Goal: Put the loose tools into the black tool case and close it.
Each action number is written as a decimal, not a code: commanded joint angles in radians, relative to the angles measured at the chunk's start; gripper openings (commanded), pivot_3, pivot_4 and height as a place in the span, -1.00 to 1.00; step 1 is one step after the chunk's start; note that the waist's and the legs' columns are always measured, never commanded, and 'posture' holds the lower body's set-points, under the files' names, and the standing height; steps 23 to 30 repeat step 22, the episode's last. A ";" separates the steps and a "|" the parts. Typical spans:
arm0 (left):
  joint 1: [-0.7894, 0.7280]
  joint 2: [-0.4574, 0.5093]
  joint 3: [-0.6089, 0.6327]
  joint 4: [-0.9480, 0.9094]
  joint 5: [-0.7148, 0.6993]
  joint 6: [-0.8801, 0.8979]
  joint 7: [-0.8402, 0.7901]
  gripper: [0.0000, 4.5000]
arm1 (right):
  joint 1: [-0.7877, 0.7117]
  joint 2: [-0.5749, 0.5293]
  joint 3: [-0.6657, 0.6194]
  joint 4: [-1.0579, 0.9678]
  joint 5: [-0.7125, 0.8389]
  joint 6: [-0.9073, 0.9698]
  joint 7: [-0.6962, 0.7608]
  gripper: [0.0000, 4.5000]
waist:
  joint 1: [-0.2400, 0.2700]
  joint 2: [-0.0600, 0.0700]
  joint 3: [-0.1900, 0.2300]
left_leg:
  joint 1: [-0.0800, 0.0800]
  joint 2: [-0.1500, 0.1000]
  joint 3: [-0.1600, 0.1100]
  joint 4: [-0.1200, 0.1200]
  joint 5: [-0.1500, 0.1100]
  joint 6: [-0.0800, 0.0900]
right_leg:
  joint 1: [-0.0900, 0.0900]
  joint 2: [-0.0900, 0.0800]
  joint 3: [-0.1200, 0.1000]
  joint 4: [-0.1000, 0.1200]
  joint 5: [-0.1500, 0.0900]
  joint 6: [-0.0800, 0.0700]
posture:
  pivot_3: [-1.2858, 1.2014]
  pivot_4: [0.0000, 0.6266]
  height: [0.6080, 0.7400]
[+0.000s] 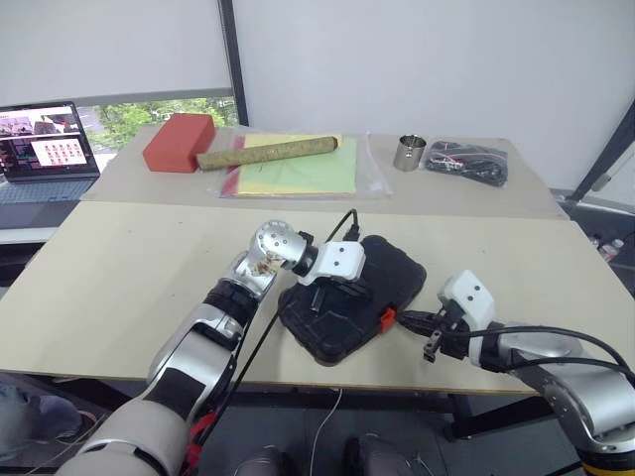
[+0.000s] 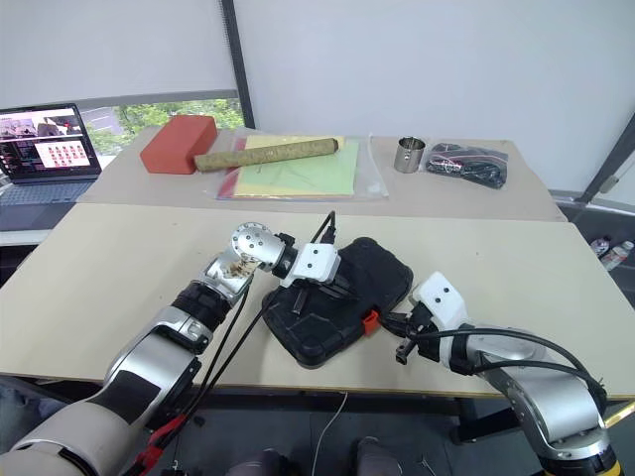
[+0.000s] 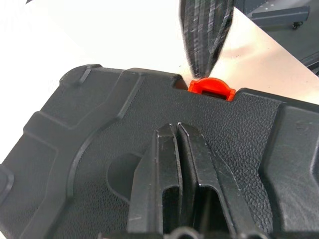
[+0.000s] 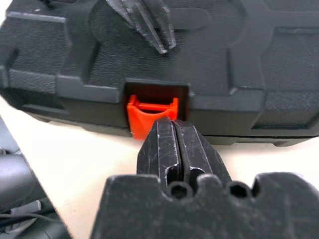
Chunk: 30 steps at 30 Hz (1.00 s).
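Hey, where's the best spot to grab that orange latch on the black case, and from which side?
Take the orange latch by its free lip, the part jutting from the notch in the black case's front edge. Come from the table-edge side, where the right gripper already sits with shut jaws. The lid is closed flat, so probably only that edge gives access.
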<state>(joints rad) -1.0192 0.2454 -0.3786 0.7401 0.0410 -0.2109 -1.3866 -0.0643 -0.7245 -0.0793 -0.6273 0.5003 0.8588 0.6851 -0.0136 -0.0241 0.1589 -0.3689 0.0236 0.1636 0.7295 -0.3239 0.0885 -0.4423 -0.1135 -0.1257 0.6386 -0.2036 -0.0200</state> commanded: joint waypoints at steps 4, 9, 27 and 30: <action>0.071 0.206 0.128 -0.103 -0.112 0.346 -0.087 -0.11 | 0.107 -0.119 -0.272 -0.086 0.141 -0.024 0.146 -0.34 | -0.003 0.000 0.000 | 0.000 0.000 0.000 0.000 0.000 0.000 | 0.000 0.001 0.000 0.000 0.000 0.000 | 0.03 -0.52 0.95; 0.199 0.462 0.244 -0.404 -0.294 0.645 -0.218 0.71 | 0.118 -0.284 -0.464 0.015 0.221 -0.049 0.368 0.42 | 0.002 0.002 0.002 | -0.003 0.001 0.000 -0.001 0.000 -0.001 | -0.004 0.002 0.000 0.000 0.000 0.000 | 0.03 -0.52 0.95; 0.433 0.800 0.424 -0.639 -0.511 0.847 -0.161 1.00 | -0.050 -0.523 -0.452 0.411 0.227 -0.192 0.729 0.98 | 0.030 0.003 0.004 | -0.015 -0.007 -0.001 0.000 0.000 -0.001 | -0.013 -0.007 0.000 0.000 -0.003 0.005 | 0.03 -0.52 0.95; 0.433 0.800 0.424 -0.639 -0.511 0.847 -0.161 1.00 | -0.050 -0.523 -0.452 0.411 0.227 -0.192 0.729 0.98 | 0.030 0.003 0.004 | -0.015 -0.007 -0.001 0.000 0.000 -0.001 | -0.013 -0.007 0.000 0.000 -0.003 0.005 | 0.03 -0.52 0.95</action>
